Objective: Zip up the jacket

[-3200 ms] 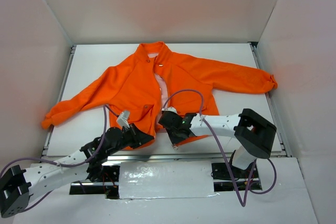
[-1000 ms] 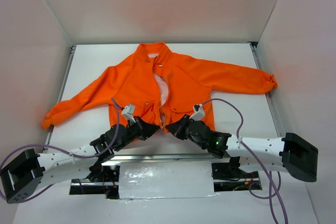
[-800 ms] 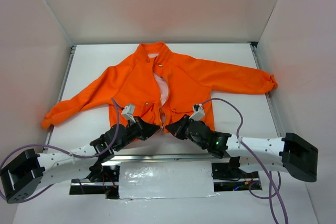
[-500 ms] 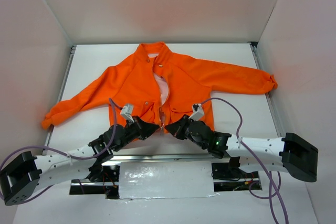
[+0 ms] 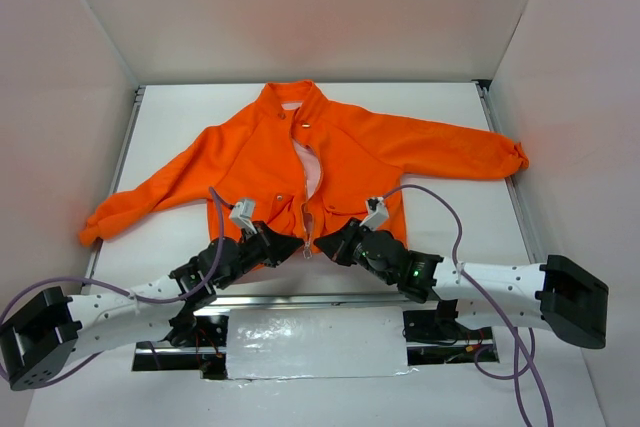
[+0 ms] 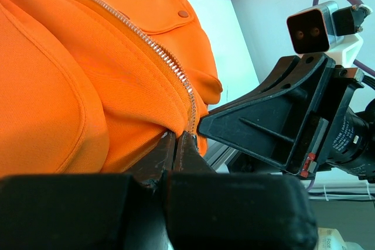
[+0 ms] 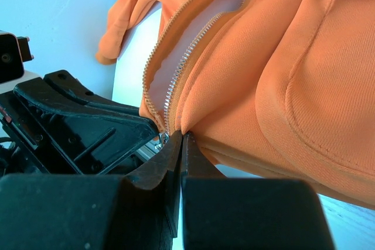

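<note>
The small bright orange fabric jacket [image 5: 300, 162] lay flat on the white tabletop [image 5: 450, 217], with its collar away from me and both sleeves spread out. Its front was open along the pale toothed zipper [image 6: 176, 65].

My left pincer [image 5: 288, 247] was clenched on the bottom hem at my left side of the opening. My right pincer [image 5: 328, 245] was clenched on the hem at the other side. The two tips were just beside each other at the foot of the zipper.

I judged the jacket to be light, soft and limp. It would follow any pull, and it would bunch or fold easily rather than push back. It was not fragile, but loose cloth makes zipper teeth wave and jam.

So the good place to hold was where I held it, on the doubled hem right beside the zipper tape, where the fabric is firmer. From there I could keep the two rows straight and tight.

Something small and metallic showed between my tips, perhaps the slider, but I could not tell for sure. It would be hard, small and probably slippery to pinch.
</note>
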